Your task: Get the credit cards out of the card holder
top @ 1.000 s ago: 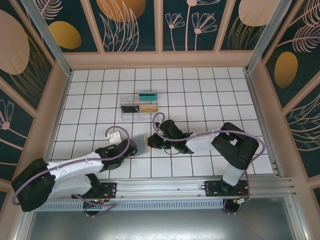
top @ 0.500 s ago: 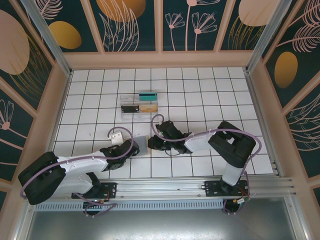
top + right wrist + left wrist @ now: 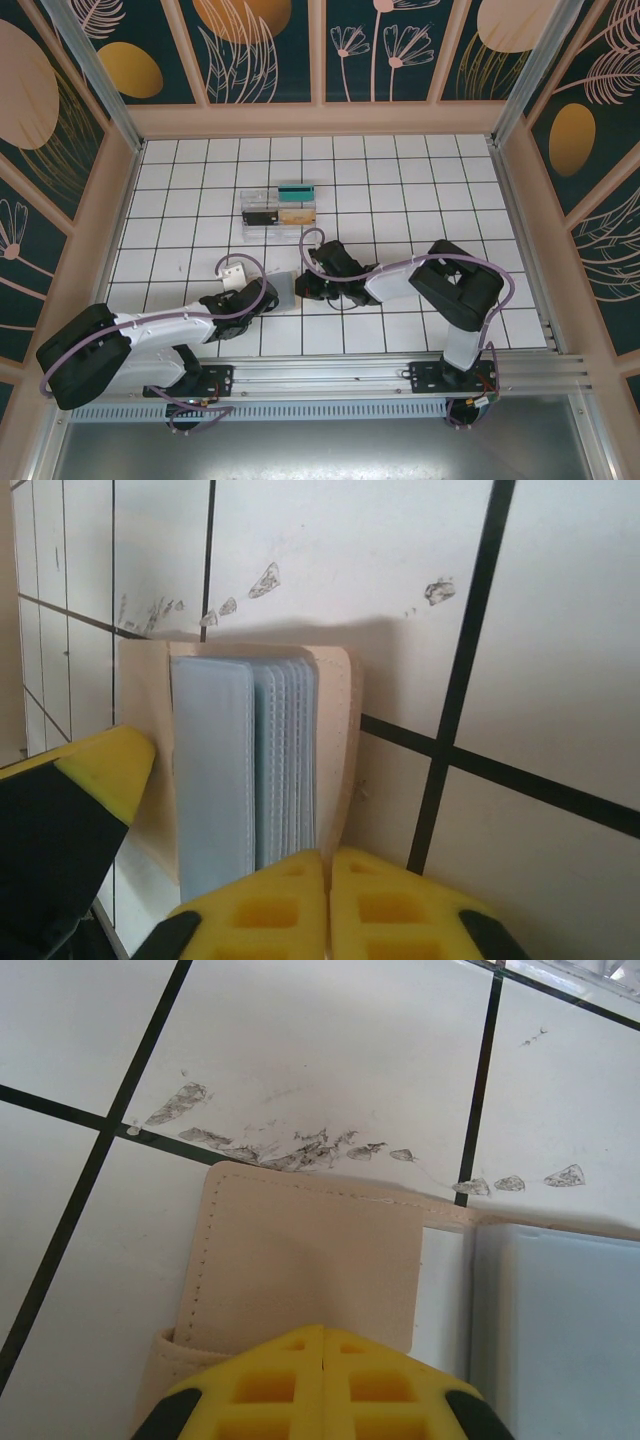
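Left tool [image 3: 322, 1345], fingers pressed together, is bearing down on the tan flap [image 3: 300, 1250] of the card holder [image 3: 283, 292] beneath its tips, probably pinning it to the tabletop [image 3: 300, 1050]. Right tool [image 3: 327, 870], likewise closed, is nudging the edge just ahead, exposing the grey-blue pockets [image 3: 250, 770].

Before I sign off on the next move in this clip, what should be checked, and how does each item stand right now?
1. Left gripper shut: ok, fingertips together over the tan flap of the card holder.
2. Right gripper shut: ok, tips at the holder's near edge.
3. Firm hold on the holder by either gripper: cannot tell.
4. Holder lying open: ok, grey-blue pockets face up.
5. Cards inside those pockets: cannot tell; none shows.
6. Cards in the clear tray: ok, teal card, black card and tan card sit there, apart from both arms.
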You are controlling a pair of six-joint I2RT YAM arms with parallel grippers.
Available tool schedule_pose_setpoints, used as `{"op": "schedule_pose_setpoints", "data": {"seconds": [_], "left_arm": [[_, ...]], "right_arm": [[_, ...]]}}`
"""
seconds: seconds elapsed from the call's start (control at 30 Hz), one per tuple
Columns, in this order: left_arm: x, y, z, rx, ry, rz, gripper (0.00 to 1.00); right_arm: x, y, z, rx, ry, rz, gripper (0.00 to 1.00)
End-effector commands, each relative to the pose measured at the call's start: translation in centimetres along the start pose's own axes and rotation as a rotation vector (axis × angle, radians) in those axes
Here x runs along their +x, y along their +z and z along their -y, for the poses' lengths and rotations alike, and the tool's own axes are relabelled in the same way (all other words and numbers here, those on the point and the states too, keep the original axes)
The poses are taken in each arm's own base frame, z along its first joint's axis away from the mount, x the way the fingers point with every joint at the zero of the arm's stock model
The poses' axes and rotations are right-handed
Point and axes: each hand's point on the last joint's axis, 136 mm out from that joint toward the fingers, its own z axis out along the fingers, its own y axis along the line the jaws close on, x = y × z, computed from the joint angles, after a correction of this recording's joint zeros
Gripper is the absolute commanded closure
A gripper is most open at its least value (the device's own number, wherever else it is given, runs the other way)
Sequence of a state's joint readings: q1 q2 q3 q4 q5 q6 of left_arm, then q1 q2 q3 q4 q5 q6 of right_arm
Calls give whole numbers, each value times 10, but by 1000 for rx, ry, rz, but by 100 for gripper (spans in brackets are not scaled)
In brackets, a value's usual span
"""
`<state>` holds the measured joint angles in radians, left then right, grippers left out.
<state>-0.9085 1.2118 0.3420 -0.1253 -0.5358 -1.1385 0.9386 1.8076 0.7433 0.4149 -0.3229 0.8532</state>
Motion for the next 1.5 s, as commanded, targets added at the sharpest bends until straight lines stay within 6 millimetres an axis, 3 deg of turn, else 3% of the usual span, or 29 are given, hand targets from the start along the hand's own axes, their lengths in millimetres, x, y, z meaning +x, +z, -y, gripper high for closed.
{"op": "schedule_pose_setpoints", "data": {"seconds": [0.0,0.17,0.2,0.3,0.47,0.53,0.73,0.8,0.97,1.3,1.4,1.47], "left_arm": [[18,3,-9,-7,16,-74,100],[7,-6,16,106,5,-56,100],[2,-10,24,142,-1,-45,95],[-18,-27,48,248,-15,3,55],[-51,-58,81,399,-23,86,11],[-58,-65,88,427,-19,98,1],[-53,-67,103,489,-5,68,1],[-50,-65,103,491,-13,54,1],[-45,-64,101,500,-22,43,1],[-45,-64,105,519,-22,43,2],[-42,-64,113,546,-21,25,10],[-40,-63,119,568,-20,10,22]], "right_arm": [[-2,-3,-13,-53,-24,6,100],[-19,-32,-17,-26,-39,96,100],[-22,-39,-17,-12,-46,114,100],[-32,-63,-16,41,-62,163,100],[-42,-96,-8,164,-60,203,100],[-44,-101,-11,195,-73,199,100],[-51,-96,-23,191,-77,188,100],[-53,-90,-31,185,-100,176,100],[-53,-78,-31,205,-117,145,100],[-51,-103,-8,210,-86,184,100],[-50,-107,-1,210,-77,186,100],[-49,-108,4,215,-74,188,100]]}}
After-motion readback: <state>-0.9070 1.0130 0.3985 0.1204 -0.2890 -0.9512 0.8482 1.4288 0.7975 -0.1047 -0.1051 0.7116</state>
